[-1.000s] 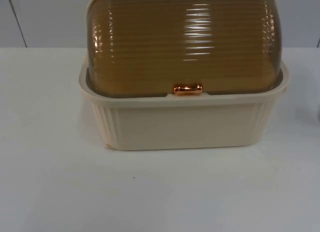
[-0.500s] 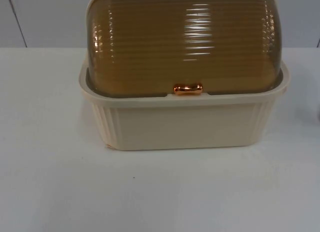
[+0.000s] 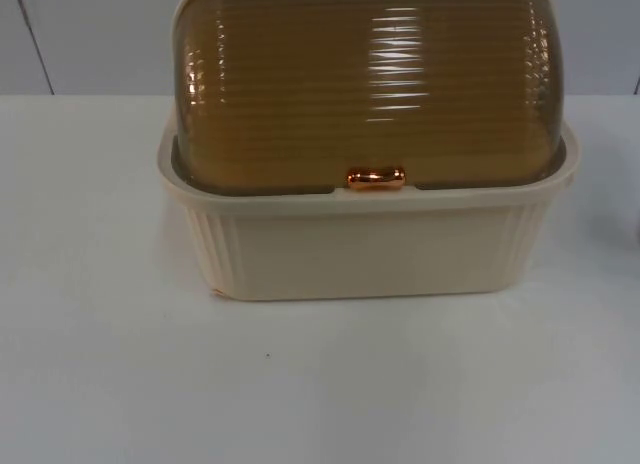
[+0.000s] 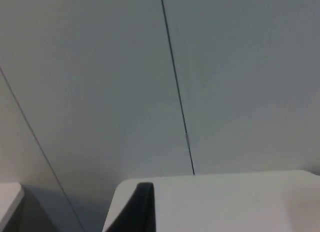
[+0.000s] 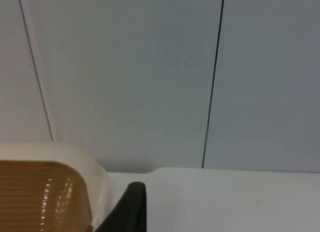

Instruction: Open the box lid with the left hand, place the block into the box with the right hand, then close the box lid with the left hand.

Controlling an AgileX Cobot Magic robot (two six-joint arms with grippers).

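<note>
While the amber lid (image 3: 365, 84) sits closed on the box (image 3: 365, 249) at table (image 3: 100, 384) 12 o'clock, we're pre-step one; jaw state unclear. Next: left arm lifts copper handle (image 3: 376, 178).

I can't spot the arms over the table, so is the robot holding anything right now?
It cannot be told. The box stands alone with its amber lid shut and handle untouched.

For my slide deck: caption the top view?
Cream box with closed amber lid and copper handle on white table.
</note>
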